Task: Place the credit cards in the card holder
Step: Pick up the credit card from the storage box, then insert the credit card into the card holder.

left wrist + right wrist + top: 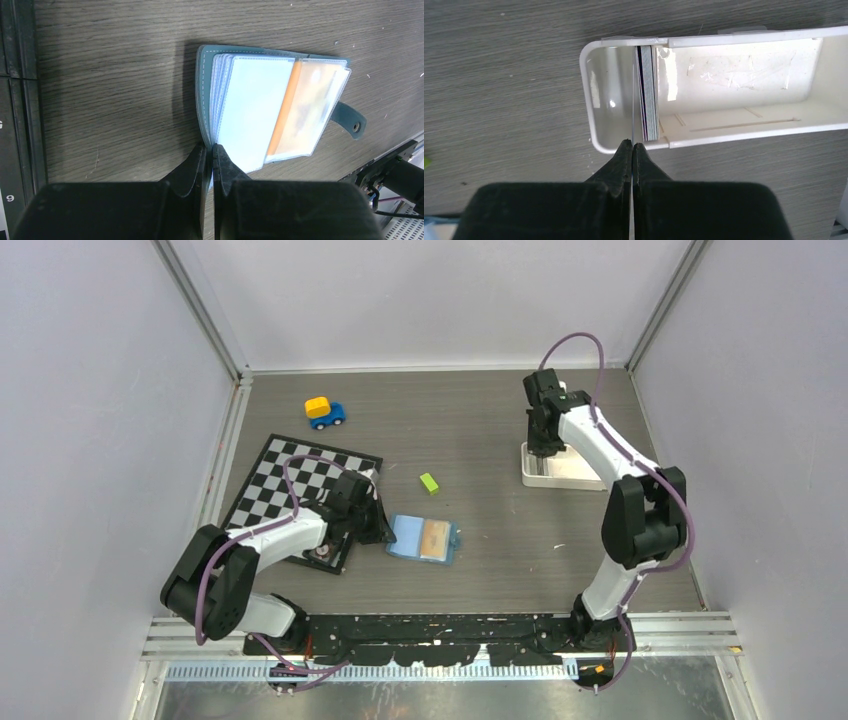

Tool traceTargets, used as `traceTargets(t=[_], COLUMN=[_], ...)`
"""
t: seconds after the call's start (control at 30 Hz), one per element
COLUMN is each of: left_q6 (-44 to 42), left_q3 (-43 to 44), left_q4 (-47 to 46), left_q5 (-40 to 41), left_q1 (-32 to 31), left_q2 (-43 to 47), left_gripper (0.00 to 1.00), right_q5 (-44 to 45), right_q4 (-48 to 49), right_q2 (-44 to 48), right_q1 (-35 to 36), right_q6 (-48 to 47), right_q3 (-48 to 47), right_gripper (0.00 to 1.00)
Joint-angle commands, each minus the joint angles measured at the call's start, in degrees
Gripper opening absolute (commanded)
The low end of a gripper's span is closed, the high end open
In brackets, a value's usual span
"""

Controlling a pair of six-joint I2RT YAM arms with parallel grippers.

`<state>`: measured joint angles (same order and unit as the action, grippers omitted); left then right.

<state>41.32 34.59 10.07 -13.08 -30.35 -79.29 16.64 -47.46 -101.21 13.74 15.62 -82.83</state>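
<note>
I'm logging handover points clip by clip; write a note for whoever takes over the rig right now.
Left gripper: shut on one edge of the card holder, which lies open.
Right gripper: shut on a single card, edge-on in the white tray, just apart from the stack of cards.
Done: one tan card sits in a clear sleeve of the holder.
Left: lift the pinched card out, slot it into the holder, then the rest of the stack.

White arms (290, 532), black joints (640, 515), purple cables (585, 340); left hand (210, 147), right hand (632, 145) black.
</note>
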Motion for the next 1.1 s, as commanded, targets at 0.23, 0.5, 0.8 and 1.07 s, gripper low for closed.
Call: traceTargets(t=[0.23, 0.5, 0.8, 1.07], left_q6=[0.06, 0.73, 0.83, 0.78], left_q3=[-1.26, -2.18, -2.52, -2.53], left_q4=[-2.58, -4.17, -4.35, -4.18], left_q5=[-0.51, -1.19, -1.15, -0.89], left_q1=[0.29, 0.31, 0.29, 0.33], left_q2=[0.97, 0.46, 0.05, 0.16], left_gripper=[0.04, 0.04, 0.04, 0.04], right_q5=[-18.35, -31.86, -35.54, -35.90], right_q4=[2.17, 27.78, 51.19, 55.87], right_q2=[20.15, 27.84, 19.46, 17.68], right_q1=[2.73, 16.30, 25.27, 26.59], right_q6=[10.21, 27.17, 38.72, 40.60], right_q3=[6.02, 27.36, 40.17, 44.95], right_gripper=[0.00, 0.01, 0.01, 0.00])
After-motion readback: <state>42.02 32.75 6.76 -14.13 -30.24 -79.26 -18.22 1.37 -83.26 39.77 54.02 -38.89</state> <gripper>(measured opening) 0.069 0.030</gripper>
